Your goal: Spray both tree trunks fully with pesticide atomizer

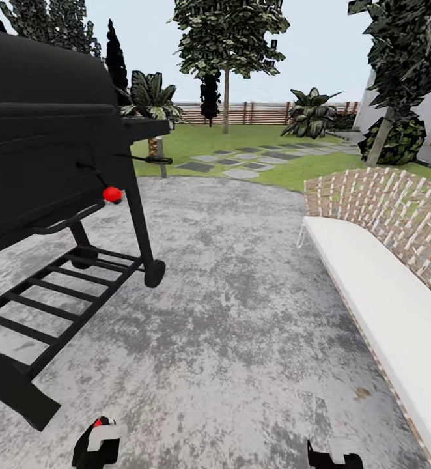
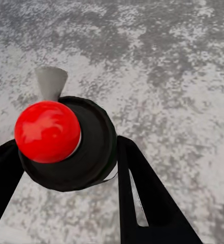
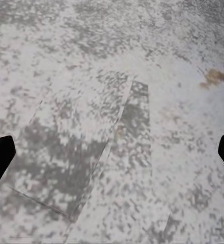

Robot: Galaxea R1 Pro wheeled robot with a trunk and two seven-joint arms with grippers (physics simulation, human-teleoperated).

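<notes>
The pesticide atomizer [image 2: 94,147], a small dark bottle with a round red top, sits between the black fingers of my left gripper [image 2: 66,155], which is shut on it above the grey concrete floor [image 2: 172,76]. In the head view the left gripper [image 1: 98,446] shows at the bottom edge with a bit of red at its tip. My right gripper [image 1: 334,459] is low at the right; in its wrist view it [image 3: 113,152] stands open over bare floor. Across the lawn [image 1: 261,140] stands a tree [image 1: 226,39] with a pale straight trunk [image 1: 226,104]. Another pale trunk [image 1: 379,140] leans at the far right.
A big black grill [image 1: 46,150] with a red knob [image 1: 112,193] and a lower rack fills the left. A white-cushioned wicker bench [image 1: 378,280] runs along the right. Stepping stones [image 1: 241,163], palms and a slatted wooden fence [image 1: 261,112] lie beyond the paving.
</notes>
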